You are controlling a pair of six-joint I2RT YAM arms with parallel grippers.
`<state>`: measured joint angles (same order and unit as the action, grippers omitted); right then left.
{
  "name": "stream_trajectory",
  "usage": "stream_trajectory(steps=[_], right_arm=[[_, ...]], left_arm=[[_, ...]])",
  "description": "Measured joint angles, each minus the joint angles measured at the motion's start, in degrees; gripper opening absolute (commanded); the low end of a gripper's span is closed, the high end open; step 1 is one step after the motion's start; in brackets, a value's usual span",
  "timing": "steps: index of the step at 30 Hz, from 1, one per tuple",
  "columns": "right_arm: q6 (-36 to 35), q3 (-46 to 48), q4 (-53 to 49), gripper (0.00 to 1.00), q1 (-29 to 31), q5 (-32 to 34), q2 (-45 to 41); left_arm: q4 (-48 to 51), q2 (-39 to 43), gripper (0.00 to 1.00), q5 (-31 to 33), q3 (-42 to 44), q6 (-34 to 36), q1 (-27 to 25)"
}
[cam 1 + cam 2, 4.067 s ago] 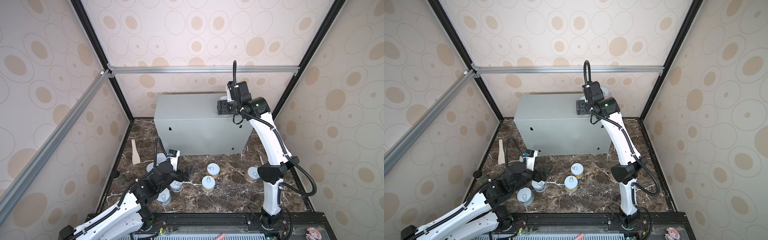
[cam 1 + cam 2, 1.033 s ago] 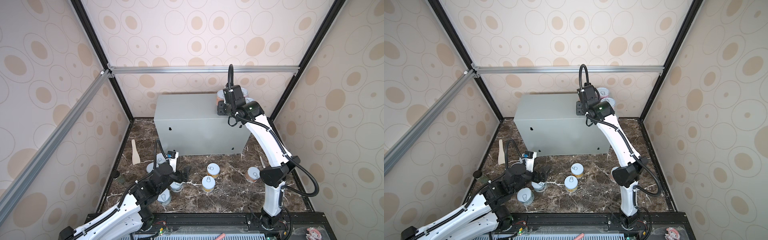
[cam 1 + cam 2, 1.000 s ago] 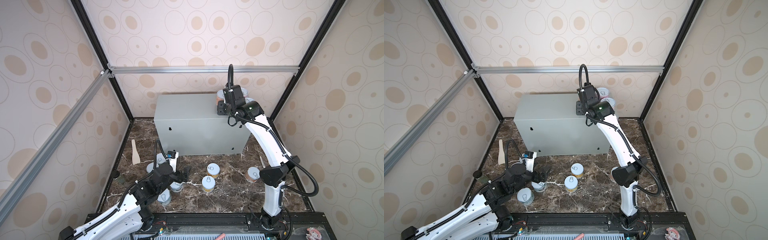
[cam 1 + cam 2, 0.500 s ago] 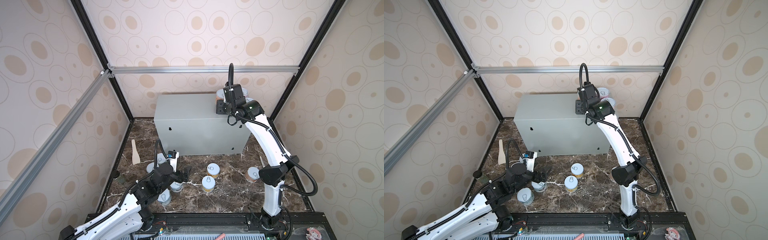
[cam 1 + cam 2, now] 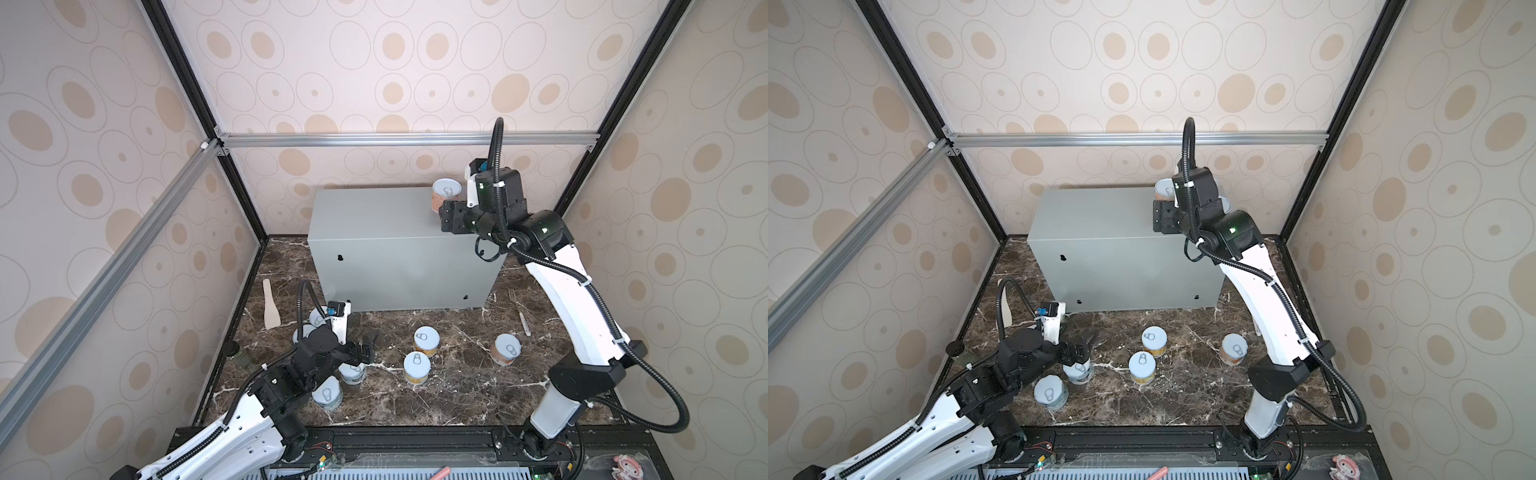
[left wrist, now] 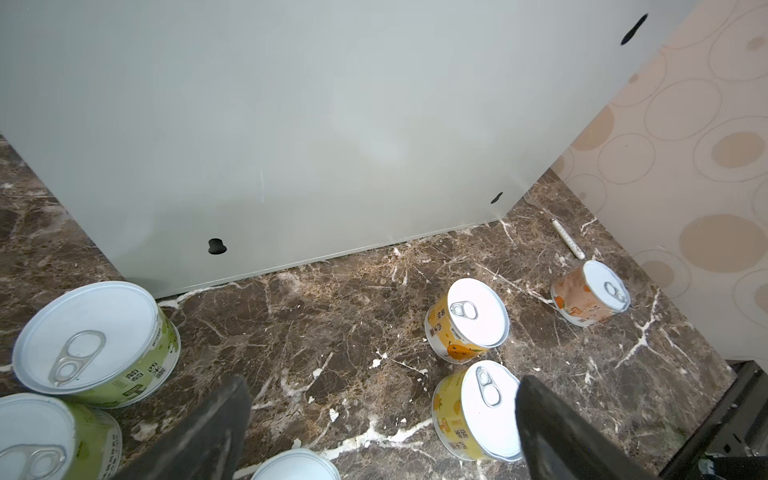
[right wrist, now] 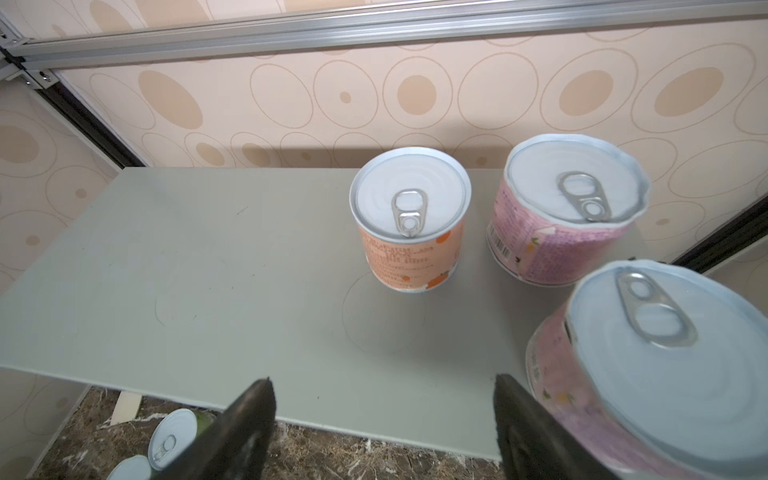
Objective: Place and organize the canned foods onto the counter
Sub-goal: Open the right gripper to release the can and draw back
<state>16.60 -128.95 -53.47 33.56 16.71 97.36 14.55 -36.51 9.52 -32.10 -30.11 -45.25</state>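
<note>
Nearest, over the dark brown marble tabletop (image 5: 457, 395), the left pincer (image 5: 365, 347) hangs with its jaws spread wide and empty. Around it stand seven short pull-tab cans: two green-labelled cans (image 6: 89, 336), two cans that look blue (image 5: 327, 395), two yellow cans (image 6: 465, 320) and a lone orange can (image 5: 505, 349) off to the right. Farther back, on the right end of the large light-grey metal box (image 5: 374, 216), three cans stand upright: one orange-labelled can (image 7: 409, 220) and two pink cans (image 7: 569, 208) to its right. A second ago the right pincer (image 7: 382, 384) was already open beside that orange-labelled can. Now its jaws still stand apart with nothing between them, and the can stands free just beyond. By my count three of ten are placed, and seven remain below.
</note>
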Motion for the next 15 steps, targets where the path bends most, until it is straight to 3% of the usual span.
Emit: stream_trajectory(steps=[7, 15], right_arm=[[-1.1, 9.0, 0.0, 0.87, 1.2, 0.3, -9.0], [-1.6, 24.7, 0.8, 0.89, 1.7, 1.3, -23.7]], left_arm=[[1.7, 1.8, 0.99, 0.2, -0.4, -0.4, 0.0], [0.9, -4.9, 0.99, -4.2, -0.4, -1.8, -0.2]])
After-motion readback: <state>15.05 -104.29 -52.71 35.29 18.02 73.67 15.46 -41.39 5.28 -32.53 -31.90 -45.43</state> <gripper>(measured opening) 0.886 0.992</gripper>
